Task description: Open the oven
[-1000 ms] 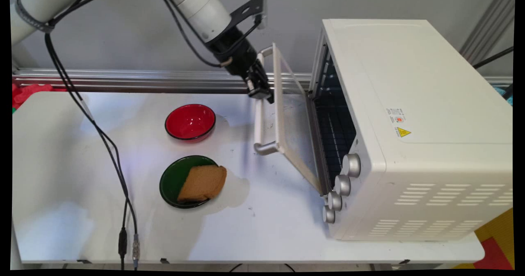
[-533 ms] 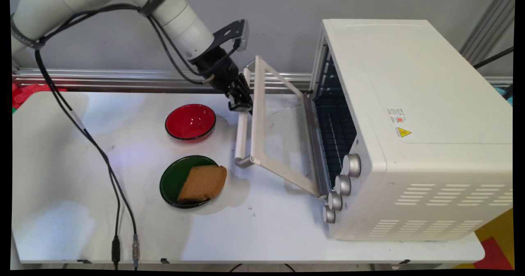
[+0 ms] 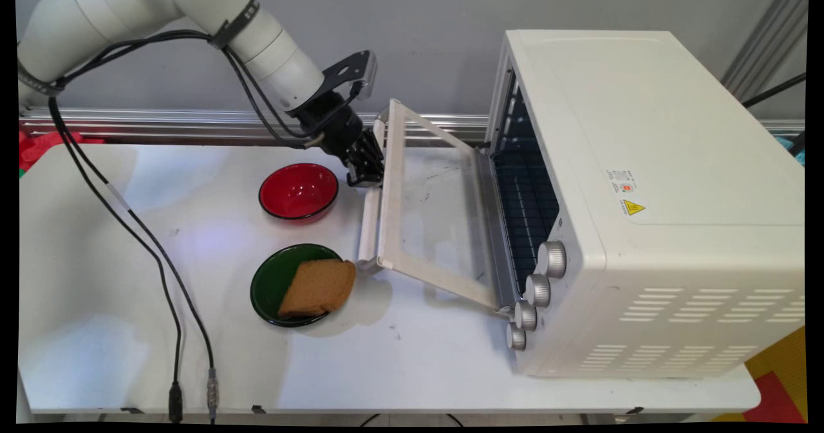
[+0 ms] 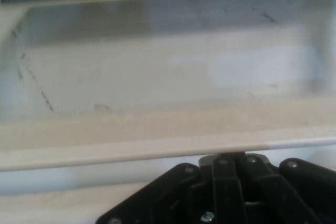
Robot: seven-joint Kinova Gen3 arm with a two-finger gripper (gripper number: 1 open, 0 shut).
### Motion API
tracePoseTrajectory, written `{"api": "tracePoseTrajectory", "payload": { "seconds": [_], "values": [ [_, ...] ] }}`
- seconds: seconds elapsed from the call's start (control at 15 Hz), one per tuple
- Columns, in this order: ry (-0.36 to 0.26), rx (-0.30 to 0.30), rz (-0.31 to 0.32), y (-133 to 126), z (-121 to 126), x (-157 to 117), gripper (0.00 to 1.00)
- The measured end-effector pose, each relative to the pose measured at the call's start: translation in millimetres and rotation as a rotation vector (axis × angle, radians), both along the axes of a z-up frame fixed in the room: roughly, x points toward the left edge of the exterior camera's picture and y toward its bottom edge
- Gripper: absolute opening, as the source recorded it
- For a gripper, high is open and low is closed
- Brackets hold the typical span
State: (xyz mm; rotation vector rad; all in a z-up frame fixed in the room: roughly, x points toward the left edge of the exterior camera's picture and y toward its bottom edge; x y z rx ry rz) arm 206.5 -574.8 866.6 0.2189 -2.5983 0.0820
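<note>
A white toaster oven (image 3: pixel 644 195) stands on the right of the table, its glass door (image 3: pixel 438 214) swung down nearly flat toward the left. My gripper (image 3: pixel 365 174) is shut on the far end of the door's white handle (image 3: pixel 368 227). In the hand view the door's frame edge runs across just above my gripper's black linkage (image 4: pixel 231 166), and the door's glass pane (image 4: pixel 157 72) fills the picture beyond it. The oven's dark inside with its wire rack (image 3: pixel 524 195) is exposed.
A red bowl (image 3: pixel 298 190) sits just left of the gripper. A green plate (image 3: pixel 270 278) with a slice of brown bread (image 3: pixel 318 287) lies close to the handle's near end. Black cables (image 3: pixel 161 266) hang down over the table's left half (image 3: pixel 96 259).
The door has swung from about half open down to nearly flat. My gripper moved left and down with the handle, toward the red bowl.
</note>
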Motion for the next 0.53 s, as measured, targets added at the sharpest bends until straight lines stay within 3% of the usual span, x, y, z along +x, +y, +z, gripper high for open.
{"api": "tracePoseTrajectory", "payload": {
  "seconds": [0.53],
  "values": [
    [-0.002,0.001,-0.003,6.9,-7.2,17.5,0.0]
  ]
}}
